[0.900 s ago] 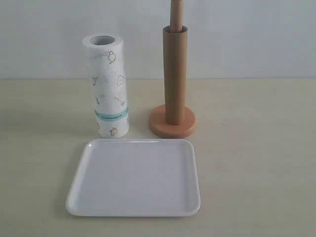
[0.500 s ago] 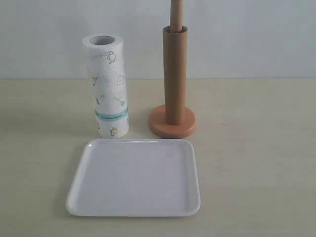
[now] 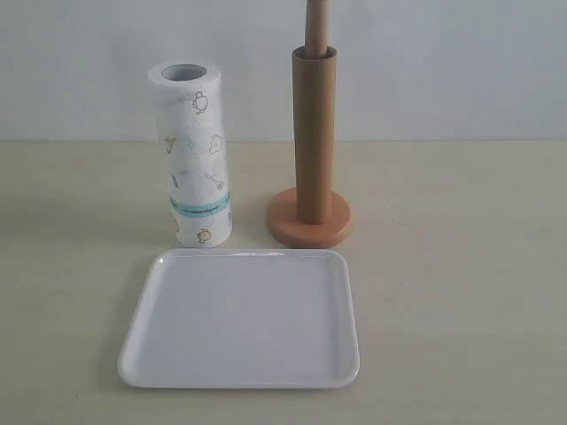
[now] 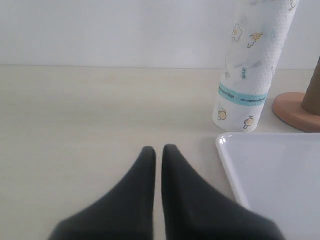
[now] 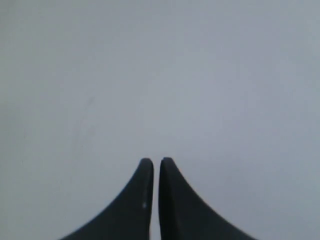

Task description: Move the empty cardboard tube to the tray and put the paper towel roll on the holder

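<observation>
We note that the holder's [image 3: 310,223] pole runs inside the tube [image 3: 314,133], hidden but for its upper end, which the exterior view's top edge cuts off. In the left wrist view the frame edges cut off the roll's [image 4: 255,65] top and part of the tray [image 4: 270,175]. The roll's printed figures are too small to identify. The right gripper [image 5: 151,161] faces a blank surface we cannot identify.

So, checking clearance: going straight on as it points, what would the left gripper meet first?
Likely nothing near: the left gripper points over bare table toward the wall. The roll and tray lie off its line, though depth is unclear.
</observation>
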Robot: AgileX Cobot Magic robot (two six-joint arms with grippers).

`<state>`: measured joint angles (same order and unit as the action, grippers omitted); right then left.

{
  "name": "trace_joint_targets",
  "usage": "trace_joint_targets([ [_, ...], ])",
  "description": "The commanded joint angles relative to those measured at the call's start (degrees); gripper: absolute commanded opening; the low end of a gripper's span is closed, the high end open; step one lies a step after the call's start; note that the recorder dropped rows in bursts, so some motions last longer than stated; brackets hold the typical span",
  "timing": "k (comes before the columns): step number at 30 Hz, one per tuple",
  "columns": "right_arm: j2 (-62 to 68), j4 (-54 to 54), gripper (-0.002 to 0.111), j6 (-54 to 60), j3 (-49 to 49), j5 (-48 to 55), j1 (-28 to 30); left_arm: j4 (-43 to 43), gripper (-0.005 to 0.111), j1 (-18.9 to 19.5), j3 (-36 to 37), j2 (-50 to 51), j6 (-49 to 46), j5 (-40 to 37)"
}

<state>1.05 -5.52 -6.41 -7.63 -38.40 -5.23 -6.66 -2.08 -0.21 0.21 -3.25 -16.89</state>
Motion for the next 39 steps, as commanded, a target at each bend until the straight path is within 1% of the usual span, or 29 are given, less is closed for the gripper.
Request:
trace_joint_targets([
  [1,9.5,0.8,0.005,-5.2,-13.3,13.9,0.0,0.2,0.004,0.2,0.2,-0.2,-0.3,0.0],
  [3,17.3,0.8,0.005,-6.4,-18.9,21.3,0.0,0.2,0.004,0.2,0.2,-0.2,-0.3,0.0],
  [6,28.8,0.8,0.005,-10.6,-24.5,31.1,0.0,0.2,0.004,0.2,0.2,-0.2,-0.3,0.0],
  [9,39.8,0.7,0.005,-12.6,-26.2,40.0,0.0,0.2,0.004,0.2,0.2,-0.2,-0.3,0.0],
  [11,46.2,0.7,0.005,-12.6,-26.1,41.3,0.0,0.2,0.004,0.2,0.2,-0.2,-0.3,0.0],
  [14,55.5,0.9,0.005,-12.6,-25.7,40.2,-0.9,0.2,0.004,0.2,0.2,-0.2,-0.3,0.0],
  [17,64.6,0.1,0.005,-11.7,-25.7,34.9,-4.8,0.2,0.004,0.2,0.2,-0.2,-0.3,0.0],
  [19,70.2,-2.6,0.005,-10.4,-25.7,28.3,-8.6,0.2,0.004,0.2,0.2,-0.2,-0.3,0.0],
  [20,72.3,-4.1,0.005,-10.3,-25.7,24.4,-10.0,0.2,0.004,0.2,0.2,-0.2,-0.3,0.0],
  [21,76.9,-5.5,0.005,-9.7,-25.7,16.0,-13.2,0.2,0.004,0.2,0.2,-0.2,-0.3,0.0],
  [22,78.4,-5.5,0.005,-9.7,-25.7,13.0,-14.1,0.2,0.004,0.2,0.2,-0.2,-0.3,0.0],
  [23,81.7,-5.5,0.005,-9.7,-25.7,5.9,-16.2,0.2,0.004,0.2,0.2,-0.2,-0.3,0.0],
  [26,85.8,-5.5,0.005,-9.4,-25.7,-4.0,-17.2,0.2,0.004,0.2,0.2,-0.2,-0.3,0.0],
  [27,87.7,-5.5,0.005,-9.3,-25.7,-9.4,-17.2,0.2,0.004,0.2,0.2,-0.2,-0.3,0.0],
  [28,89.6,-5.5,0.007,-8.7,-26.1,-12.2,-17.2,0.2,0.004,0.2,0.2,-0.2,-0.3,0.0],
  [29,91.8,-6.2,0.018,-7.5,-27.2,-13.1,-17.2,0.2,0.004,0.2,0.2,-0.2,-0.3,0.0],
  [30,93.5,-7.6,0.035,-7.3,-28.5,-13.1,-17.2,0.2,0.004,0.2,0.2,-0.2,-0.3,0.0],
  [31,96.1,-8.7,0.066,-7.0,-30.5,-13.6,-17.2,0.2,0.004,0.2,0.2,-0.2,-0.3,0.0],
  [33,100.2,-8.6,0.099,-7.0,-34.7,-13.7,-17.2,0.2,0.004,0.2,0.2,-0.2,-0.3,0.0],
  [34,101.5,-8.4,0.104,-7.0,-36.1,-13.1,-17.2,0.2,0.004,0.2,0.2,-0.2,-0.3,0.0],
  [35,103.4,-8.3,0.105,-7.6,-38.4,-12.0,-17.2,0.2,0.004,0.2,0.2,-0.2,-0.3,0.0],
  [37,106.1,-8.7,0.105,-10.0,-41.1,-12.3,-17.3,0.2,0.004,0.2,0.2,-0.2,-0.3,0.0],
  [39,108.1,-8.7,0.105,-10.0,-43.4,-12.3,-17.6,0.2,0.004,0.2,0.2,-0.2,-0.3,0.0],
])
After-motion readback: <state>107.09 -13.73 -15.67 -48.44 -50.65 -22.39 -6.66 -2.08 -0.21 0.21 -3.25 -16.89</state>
